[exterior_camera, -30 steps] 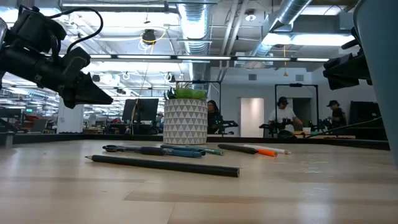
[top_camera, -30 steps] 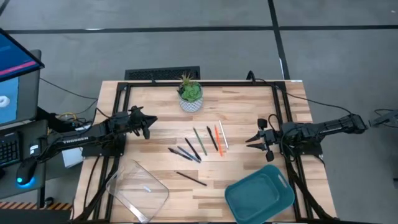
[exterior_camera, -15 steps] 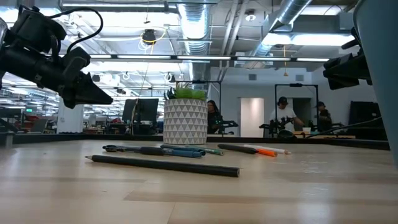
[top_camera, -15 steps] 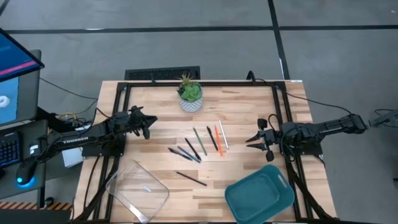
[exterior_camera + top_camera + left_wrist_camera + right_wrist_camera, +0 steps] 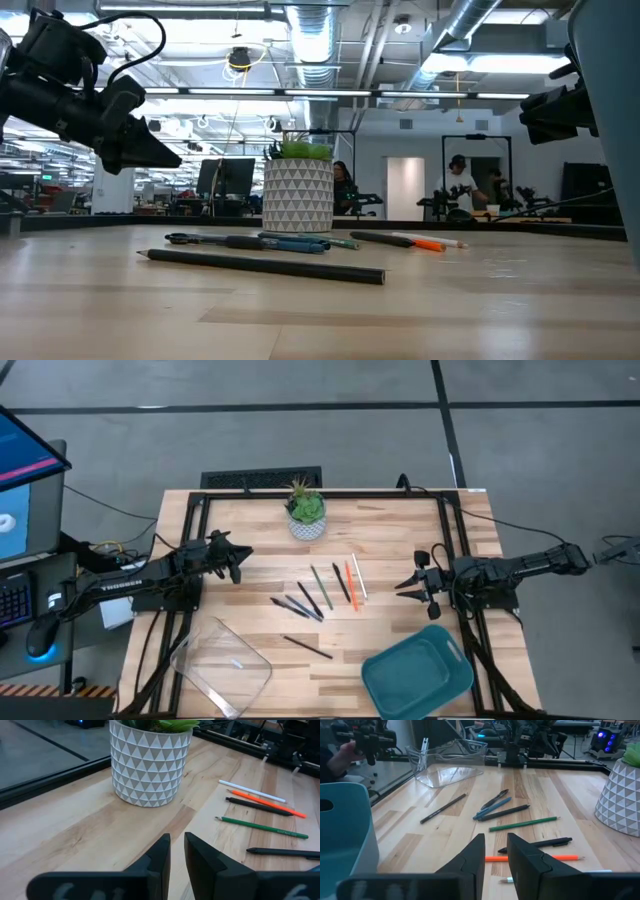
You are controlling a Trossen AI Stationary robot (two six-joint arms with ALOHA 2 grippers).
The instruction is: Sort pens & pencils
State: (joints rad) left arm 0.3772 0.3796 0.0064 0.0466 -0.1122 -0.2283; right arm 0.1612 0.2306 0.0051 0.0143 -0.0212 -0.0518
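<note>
Thin mixed-colour pens & pencils (image 5: 322,595), perhaps nine; both grippers' jaws slightly apart, empty

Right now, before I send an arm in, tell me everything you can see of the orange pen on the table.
The orange pen is a thin, straight, bright orange-red stick, plastic by its look, lying flat on the wooden table. It sits in the row of sticks near the middle, between the white pen and a black pen, roughly parallel to both. No gripper touches it. Whether it touches its neighbours cannot be told.
</note>
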